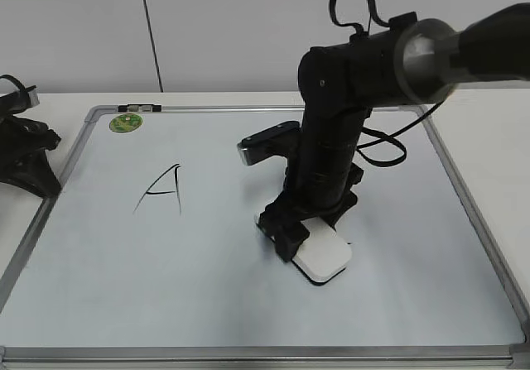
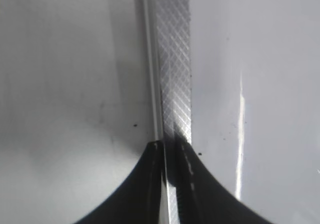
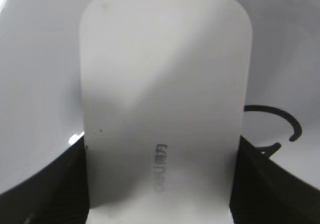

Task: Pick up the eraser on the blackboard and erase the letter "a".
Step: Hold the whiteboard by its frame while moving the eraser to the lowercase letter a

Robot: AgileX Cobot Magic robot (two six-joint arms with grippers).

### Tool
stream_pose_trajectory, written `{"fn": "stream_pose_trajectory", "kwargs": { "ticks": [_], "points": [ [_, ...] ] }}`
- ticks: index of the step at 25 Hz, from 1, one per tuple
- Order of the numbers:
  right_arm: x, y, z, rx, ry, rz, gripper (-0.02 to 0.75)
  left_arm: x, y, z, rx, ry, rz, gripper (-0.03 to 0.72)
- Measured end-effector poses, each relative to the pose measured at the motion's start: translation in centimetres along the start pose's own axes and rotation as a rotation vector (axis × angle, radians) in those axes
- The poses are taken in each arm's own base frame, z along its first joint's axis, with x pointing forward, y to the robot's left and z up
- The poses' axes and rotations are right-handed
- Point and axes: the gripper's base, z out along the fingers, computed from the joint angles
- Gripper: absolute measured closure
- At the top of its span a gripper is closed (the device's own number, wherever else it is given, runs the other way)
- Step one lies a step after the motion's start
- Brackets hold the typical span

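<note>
The white eraser (image 1: 325, 256) lies flat on the blackboard (image 1: 207, 271), right of centre. My right gripper (image 1: 302, 237) is shut on it, one finger on each long side. In the right wrist view the eraser (image 3: 165, 83) fills the middle between the fingers (image 3: 160, 184). A curved black stroke of the letter "a" (image 3: 280, 124) shows just right of the eraser; the rest is hidden under it. My left gripper (image 1: 48, 186) rests at the board's left edge, shut and empty (image 2: 170, 144).
An uppercase "A" (image 1: 163, 189) is written on the left half of the board. A green round sticker (image 1: 126, 122) sits at the far left corner. The silver frame (image 2: 174, 58) runs under my left gripper. The board lies on a white table (image 1: 489, 130).
</note>
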Motion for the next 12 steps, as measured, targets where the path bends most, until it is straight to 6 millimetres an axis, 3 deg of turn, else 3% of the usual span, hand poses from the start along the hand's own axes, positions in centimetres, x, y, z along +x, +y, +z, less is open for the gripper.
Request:
{"fn": "stream_pose_trajectory", "kwargs": {
  "ticks": [12],
  "points": [
    [-0.09, -0.59, -0.01, 0.116, 0.001, -0.071, 0.214, 0.00, 0.00, 0.00, 0.000, 0.000, 0.000, 0.651]
  ]
}}
